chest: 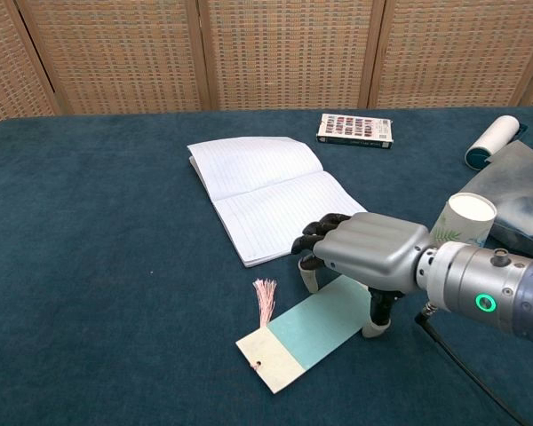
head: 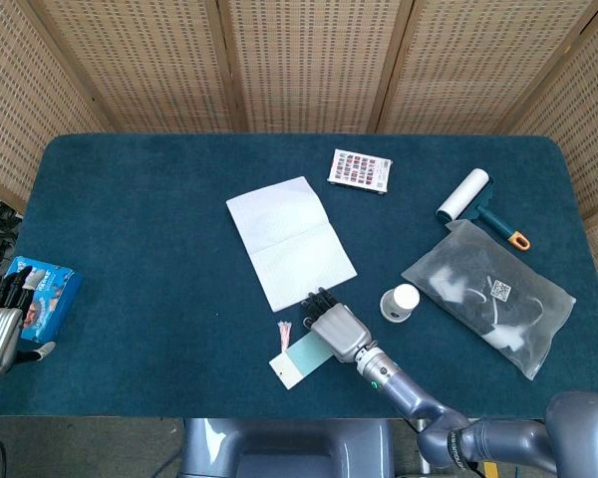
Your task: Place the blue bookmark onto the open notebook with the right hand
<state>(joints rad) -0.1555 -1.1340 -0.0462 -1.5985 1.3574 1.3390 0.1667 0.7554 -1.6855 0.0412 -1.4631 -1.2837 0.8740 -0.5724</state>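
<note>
Open notebook (chest: 266, 195) lies flat mid-table, bookmark-free. The right hand (chest: 366, 257) arches over the blue bookmark (chest: 306, 333) just in front of it, fingers curled onto its far end, thumb alongside; whether it's gripped, I can't tell. Risk: flat card slipping free on lift

Right hand (chest: 366, 251): palm down, low over table, fingers curled downward, thumb tip on the surface; forearm reaching in from lower right. Left hand (head: 0, 327): at far left edge, fingers extended, apart
</note>
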